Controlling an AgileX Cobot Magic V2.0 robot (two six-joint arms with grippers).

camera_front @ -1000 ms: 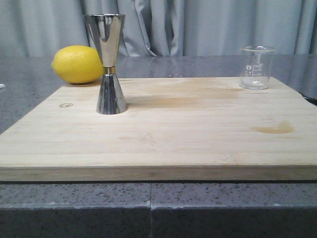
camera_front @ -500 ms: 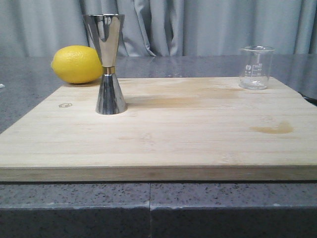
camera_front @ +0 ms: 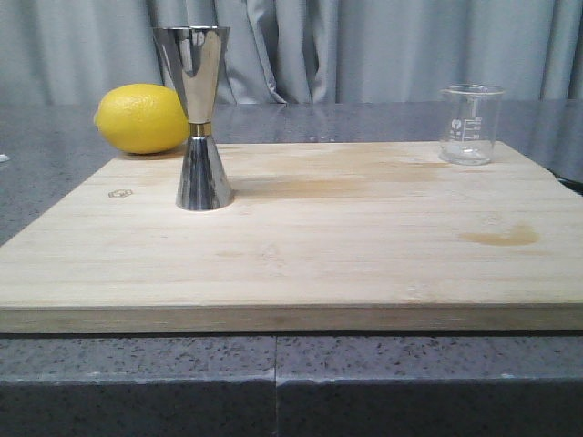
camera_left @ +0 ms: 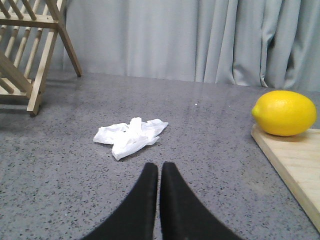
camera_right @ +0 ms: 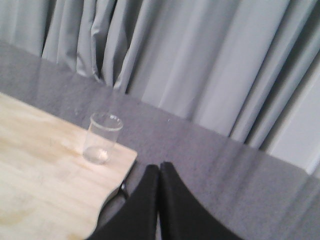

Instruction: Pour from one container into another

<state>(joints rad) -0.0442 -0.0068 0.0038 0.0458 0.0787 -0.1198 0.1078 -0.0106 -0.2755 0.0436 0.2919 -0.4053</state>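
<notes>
Nothing shifted since earlier frames. Our right gripper (camera_right: 159,172), fingers pressed together, empty, sits nearer beaker (camera_right: 102,138), upright at board's (camera_front: 364,237) far right corner. Jigger (camera_front: 198,116) upright far left. Left gripper (camera_left: 159,172) also closed, off board.

Grey pleated curtain (camera_front: 383,45) behind speckled grey countertop (camera_front: 273,382); wooden rack (camera_left: 25,55) left

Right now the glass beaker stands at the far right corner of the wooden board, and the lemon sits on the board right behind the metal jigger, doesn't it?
Yes. The lemon is on the board; the front view shows it at the board's far left corner. The rest holds: it is behind the jigger, and the beaker stands at the far right corner.
</notes>
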